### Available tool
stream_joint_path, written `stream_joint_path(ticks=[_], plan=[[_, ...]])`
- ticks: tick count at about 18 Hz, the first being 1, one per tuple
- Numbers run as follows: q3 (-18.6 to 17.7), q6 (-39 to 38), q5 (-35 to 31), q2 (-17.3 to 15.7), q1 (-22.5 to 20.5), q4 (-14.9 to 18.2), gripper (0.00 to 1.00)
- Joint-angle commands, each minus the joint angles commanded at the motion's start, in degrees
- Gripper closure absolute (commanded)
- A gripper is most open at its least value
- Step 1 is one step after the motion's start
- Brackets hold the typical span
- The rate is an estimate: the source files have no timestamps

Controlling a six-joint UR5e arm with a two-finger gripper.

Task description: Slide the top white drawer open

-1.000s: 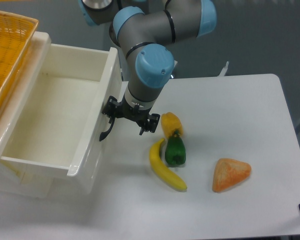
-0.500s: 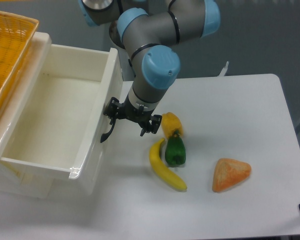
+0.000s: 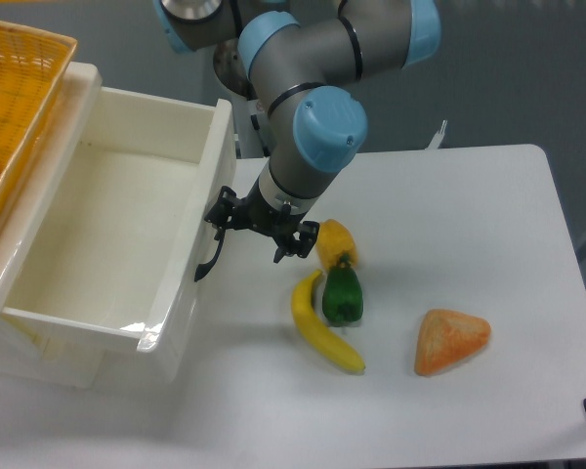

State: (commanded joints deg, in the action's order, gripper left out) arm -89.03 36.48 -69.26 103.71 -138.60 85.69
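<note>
The arm (image 3: 303, 49) was built of smooth grey tubular links with rounded light-blue joint caps, ending in a small black two-fingered claw (image 3: 259, 230).

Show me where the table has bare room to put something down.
Bare table: the wide far-right stretch behind the orange wedge, and the front strip below the banana. The open drawer also shows a bare floor. Crowded: the middle, where the pincer, yellow pepper, green pepper and banana bunch together.
</note>
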Motion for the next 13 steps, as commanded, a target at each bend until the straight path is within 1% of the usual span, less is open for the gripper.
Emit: stream_joint_path(ticks=[2, 4, 8, 10, 13], plan=[[0.2, 0.1, -0.9, -0.3, -0.1, -0.7, 0.00], [0.6, 0.3, -3.2, -0.4, -0.2, -1.2, 0.00], [1.0, 4.9, -4.5, -0.5, -1.8, -1.8, 0.00], [1.2, 8.9, -6.5, -1.1, -2.5, -1.7, 0.00], [1.5, 12.0, -9.3, -0.8, -2.7, -1.8, 0.00]])
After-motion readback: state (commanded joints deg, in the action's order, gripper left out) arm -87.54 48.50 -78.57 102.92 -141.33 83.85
